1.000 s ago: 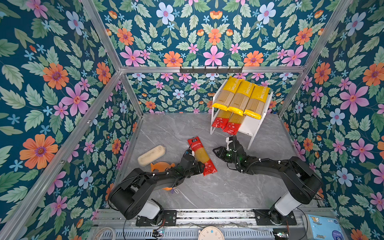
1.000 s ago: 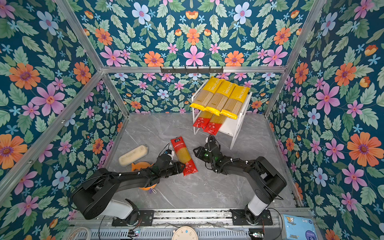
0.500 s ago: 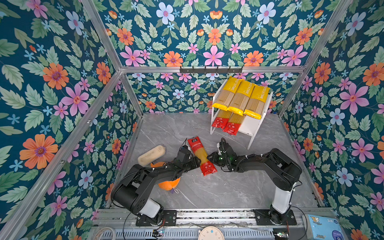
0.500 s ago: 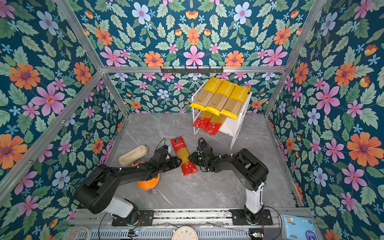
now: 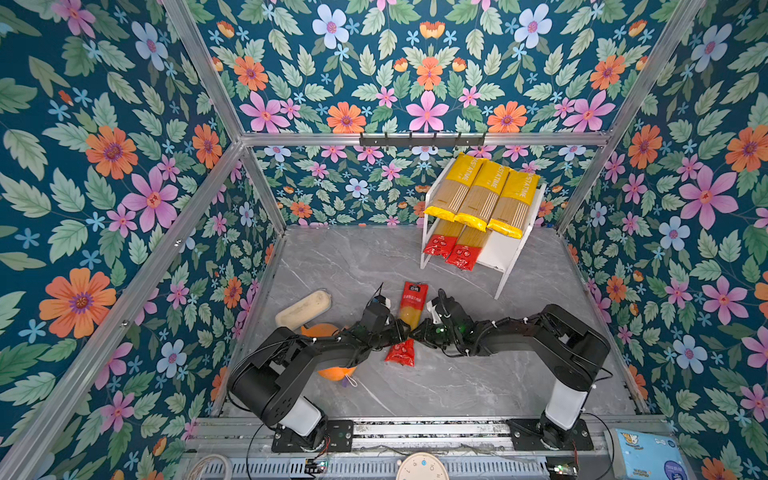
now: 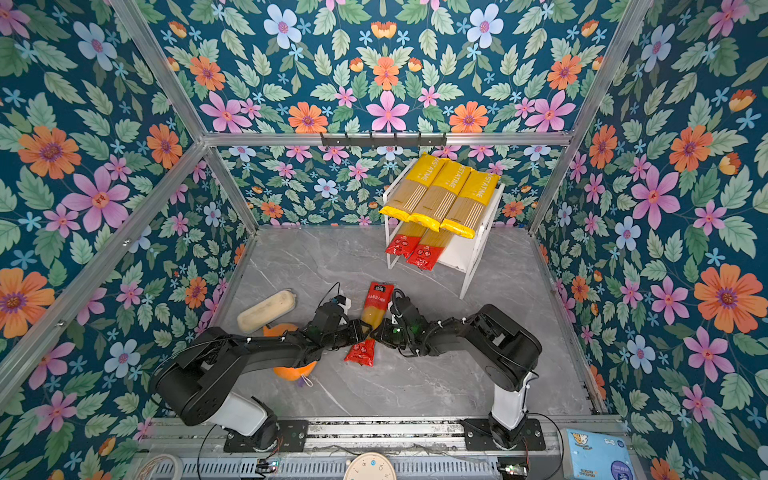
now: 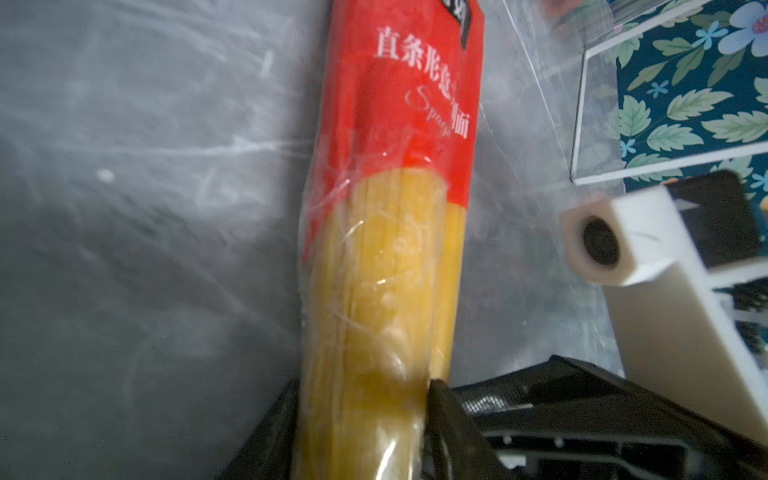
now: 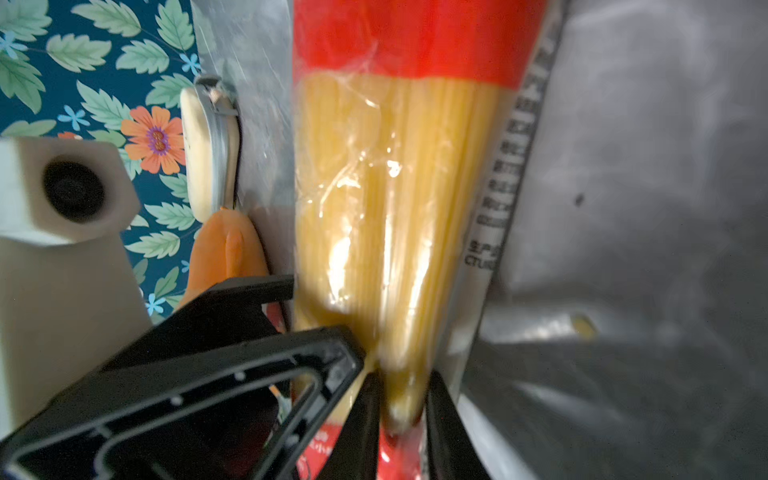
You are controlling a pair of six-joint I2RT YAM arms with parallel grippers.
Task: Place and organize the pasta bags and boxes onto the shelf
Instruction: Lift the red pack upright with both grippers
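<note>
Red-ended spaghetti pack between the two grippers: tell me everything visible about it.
The red-ended spaghetti pack is a long, slim bag of crinkled clear plastic. Both ends are printed red, one with white Chinese lettering, and yellow noodles show through the middle. It lies lengthwise on the grey marbled table, apart from the shelf. The left gripper and right gripper clasp its middle from opposite sides, pressing into the film.

A robot test booth is indicated by floral-printed wall panels point(image 5: 104, 145) framed in bare aluminium bars point(image 5: 291, 139), a grey marble-patterned tabletop point(image 5: 457, 386) and a slotted metal mounting rail point(image 5: 436, 428).
</note>
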